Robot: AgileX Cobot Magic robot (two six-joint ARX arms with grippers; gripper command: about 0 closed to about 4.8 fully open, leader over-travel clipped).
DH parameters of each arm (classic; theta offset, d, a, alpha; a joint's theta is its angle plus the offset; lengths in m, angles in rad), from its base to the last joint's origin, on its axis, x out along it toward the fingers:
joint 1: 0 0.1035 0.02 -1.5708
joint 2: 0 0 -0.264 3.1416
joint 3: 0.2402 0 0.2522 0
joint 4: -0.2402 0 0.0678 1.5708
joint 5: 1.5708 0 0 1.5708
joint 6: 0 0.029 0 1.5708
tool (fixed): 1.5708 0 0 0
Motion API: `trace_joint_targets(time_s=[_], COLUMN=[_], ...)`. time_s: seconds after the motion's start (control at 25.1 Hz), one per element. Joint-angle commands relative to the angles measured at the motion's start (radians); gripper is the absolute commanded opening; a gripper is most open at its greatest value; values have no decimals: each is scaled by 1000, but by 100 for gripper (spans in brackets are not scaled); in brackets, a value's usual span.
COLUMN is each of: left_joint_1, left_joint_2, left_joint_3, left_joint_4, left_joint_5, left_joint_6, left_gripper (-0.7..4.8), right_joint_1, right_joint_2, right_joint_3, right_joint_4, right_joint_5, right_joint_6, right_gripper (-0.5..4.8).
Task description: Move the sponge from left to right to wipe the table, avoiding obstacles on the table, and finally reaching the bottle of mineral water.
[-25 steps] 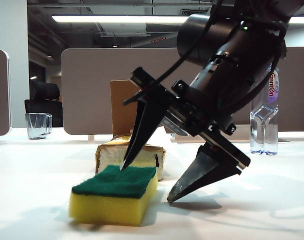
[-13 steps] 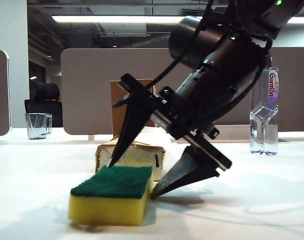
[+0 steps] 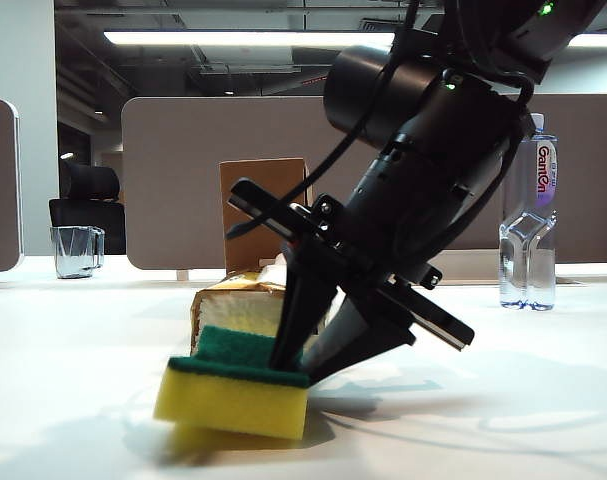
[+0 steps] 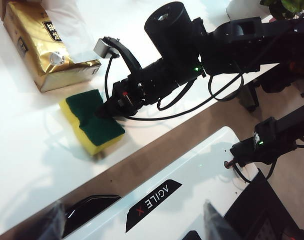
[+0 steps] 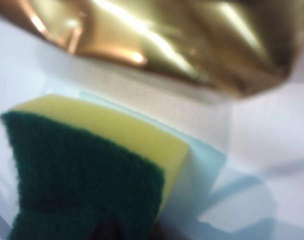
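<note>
The right gripper [image 3: 308,362] is pinching the middle of the sponge [image 3: 233,390], which is tilting and risks twisting loose or catching the tissue pack [image 3: 233,305] just behind it, while the left gripper is out of sight.

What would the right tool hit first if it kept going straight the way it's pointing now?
Nothing new: the right tool, pointing down and leftward in the exterior view, is already pinched on the sponge. Pushing on would probably press the tilted sponge onto the table; the tissue pack seems just behind.
</note>
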Motion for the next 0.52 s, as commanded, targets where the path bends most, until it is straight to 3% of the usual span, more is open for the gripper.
trace_joint_targets(time_s=[0.04,0.52], left_joint_1=[-1,-1], left_joint_2=[0,0], left_joint_3=[4,4], left_joint_4=[-3,-6], left_joint_5=[7,8], left_joint_6=[1,0], left_gripper=[354,354], right_joint_1=[-1,-2], right_joint_2=[8,8], right_joint_3=[-8,-8], right_joint_4=[-45,-80], right_joint_5=[57,70], right_joint_6=[-23,-72], right_gripper=[-9,-9])
